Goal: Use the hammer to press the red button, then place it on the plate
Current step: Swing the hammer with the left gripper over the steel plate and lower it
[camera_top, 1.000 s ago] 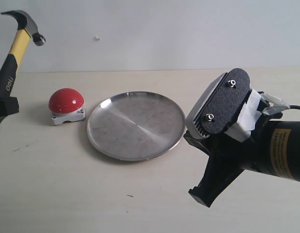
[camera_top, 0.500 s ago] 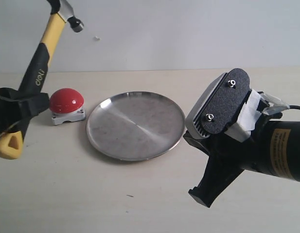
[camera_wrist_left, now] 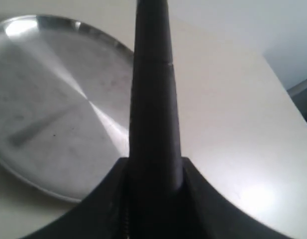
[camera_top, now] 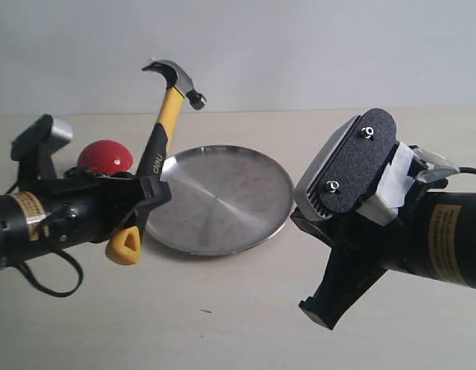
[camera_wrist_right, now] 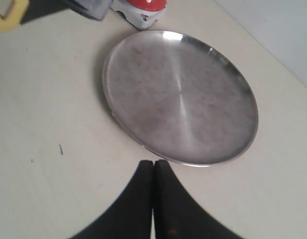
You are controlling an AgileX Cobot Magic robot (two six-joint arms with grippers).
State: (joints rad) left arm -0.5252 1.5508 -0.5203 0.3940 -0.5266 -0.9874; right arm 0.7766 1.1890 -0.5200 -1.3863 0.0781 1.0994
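Grasps the hammer (camera_top: 162,127) by its black grip in the left gripper (camera_top: 149,199), tilted head-up at the left edge of the plate (camera_top: 222,196). Shows the head only from the exterior; from the left wrist, just the dark shaft between the jaws, plate beside it. Hides the base of the red button (camera_top: 105,156) behind the left arm; crops it at the right wrist view's border. Holds the right gripper (camera_wrist_right: 153,172) clenched on nothing, above the table (camera_top: 222,331) near the plate's rim.

I see a pale beige worktop (camera_top: 222,324), one small dark fleck (camera_top: 206,311) on it; a plain whitish wall (camera_top: 315,54) behind.
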